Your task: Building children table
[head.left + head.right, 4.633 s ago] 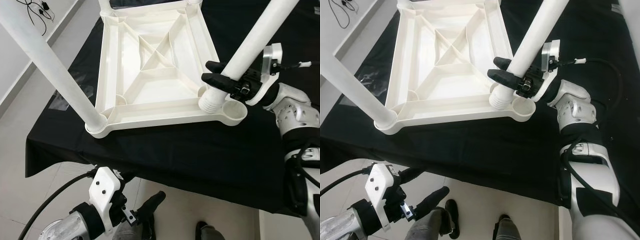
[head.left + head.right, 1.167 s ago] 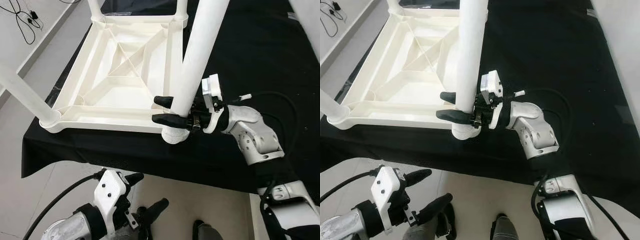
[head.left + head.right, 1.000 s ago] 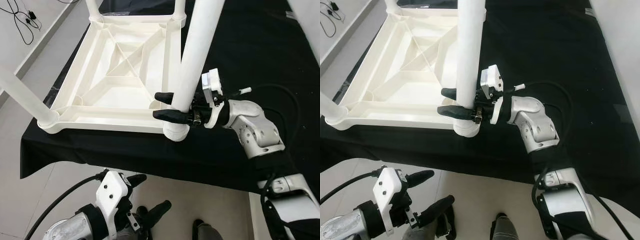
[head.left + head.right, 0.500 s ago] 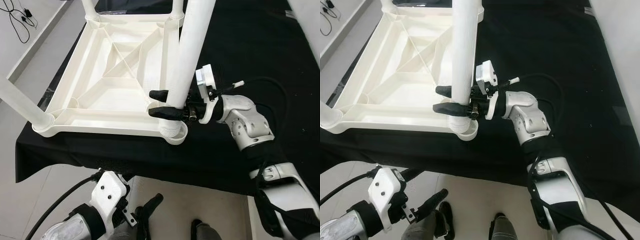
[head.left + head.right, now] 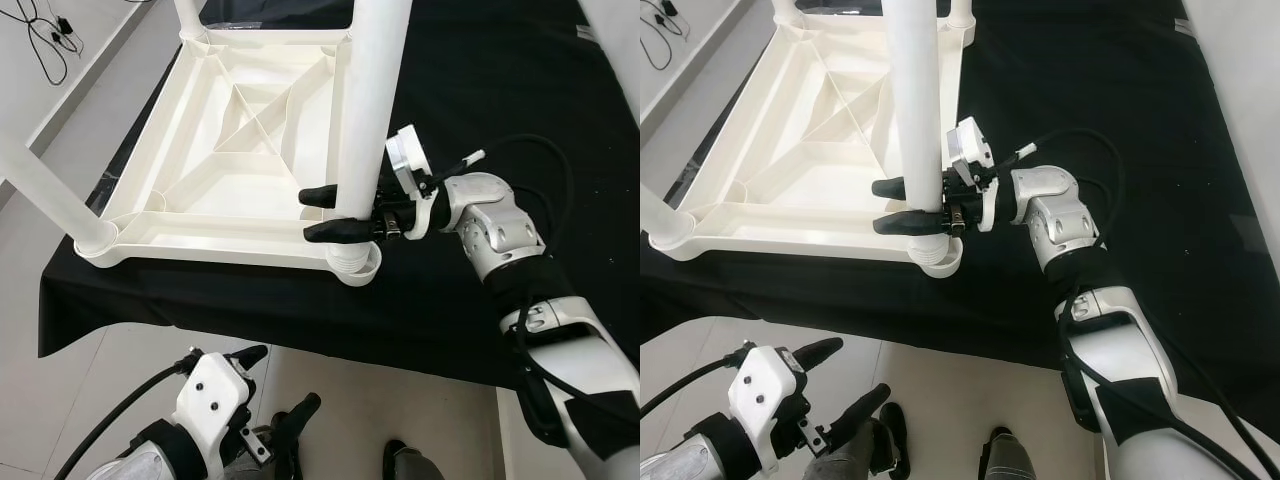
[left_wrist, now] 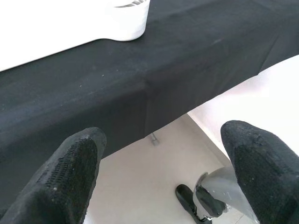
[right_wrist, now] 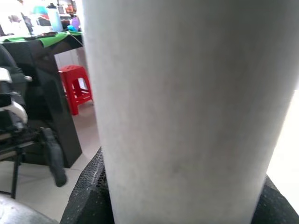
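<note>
Right arm [image 5: 495, 225]: silver-grey rounded shells, jointed, with black bands at the seams; forearm [image 5: 1120, 360] silver with a black panel along its side. Thin black cable [image 5: 520, 165] looped over the elbow joint, ending in a small white plug. Right gripper [image 5: 338, 213] had two long black fingers on a white mount. Left gripper [image 5: 270, 395] likewise black-fingered, on a white bracket [image 5: 208, 390] bearing dark screw holes; thick black cable [image 5: 110, 425] ran beside it. Fingertip pads [image 6: 70, 168] showed a fine dotted texture.
</note>
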`<state>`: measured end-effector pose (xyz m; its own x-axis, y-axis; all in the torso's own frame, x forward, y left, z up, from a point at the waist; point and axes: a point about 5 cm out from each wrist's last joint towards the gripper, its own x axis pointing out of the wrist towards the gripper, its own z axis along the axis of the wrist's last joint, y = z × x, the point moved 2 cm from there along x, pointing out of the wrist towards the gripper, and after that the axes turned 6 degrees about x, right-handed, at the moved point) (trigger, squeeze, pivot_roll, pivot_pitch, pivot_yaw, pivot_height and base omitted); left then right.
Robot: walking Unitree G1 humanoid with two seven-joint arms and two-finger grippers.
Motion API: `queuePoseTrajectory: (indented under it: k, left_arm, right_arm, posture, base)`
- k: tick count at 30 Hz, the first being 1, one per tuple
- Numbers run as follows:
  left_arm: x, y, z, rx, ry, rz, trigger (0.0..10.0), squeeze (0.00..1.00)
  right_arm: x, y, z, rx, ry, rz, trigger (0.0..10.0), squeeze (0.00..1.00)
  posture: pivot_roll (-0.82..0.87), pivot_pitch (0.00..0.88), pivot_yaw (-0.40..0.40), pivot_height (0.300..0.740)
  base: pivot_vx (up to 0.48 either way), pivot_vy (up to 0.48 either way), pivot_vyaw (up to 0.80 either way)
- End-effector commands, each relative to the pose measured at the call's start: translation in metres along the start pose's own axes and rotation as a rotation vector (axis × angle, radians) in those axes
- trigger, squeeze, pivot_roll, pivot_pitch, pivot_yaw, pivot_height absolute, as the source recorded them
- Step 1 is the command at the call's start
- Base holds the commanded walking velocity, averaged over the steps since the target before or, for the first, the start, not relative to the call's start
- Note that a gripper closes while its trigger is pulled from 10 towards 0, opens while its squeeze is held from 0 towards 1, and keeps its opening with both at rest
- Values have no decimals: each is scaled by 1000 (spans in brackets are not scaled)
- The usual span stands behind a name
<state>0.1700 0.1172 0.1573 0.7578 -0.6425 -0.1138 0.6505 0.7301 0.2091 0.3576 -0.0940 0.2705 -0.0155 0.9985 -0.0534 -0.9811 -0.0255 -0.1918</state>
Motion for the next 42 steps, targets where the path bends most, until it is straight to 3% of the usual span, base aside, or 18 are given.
queuePoseTrajectory:
  k: [1,21,42]
  left_arm:
    - [-3,-3,-1,-2,16,-4,10000,0]
    - [-13,-6,-2,-20,40,-22,10000,0]
    - [-11,-5,-2,-33,35,-25,10000,0]
  right_arm:
    - [-2,0,-3,2,9,6,10000,0]
    - [-26,2,-4,7,50,33,10000,0]
    - [-17,23,-9,25,71,150,10000,0]
  posture:
    - [142,335,34,740]
    - [160,365,64,740]
    - [145,365,59,740]
  base:
    - [0,0,0]
    - [0,0,0]
    - [0,0,0]
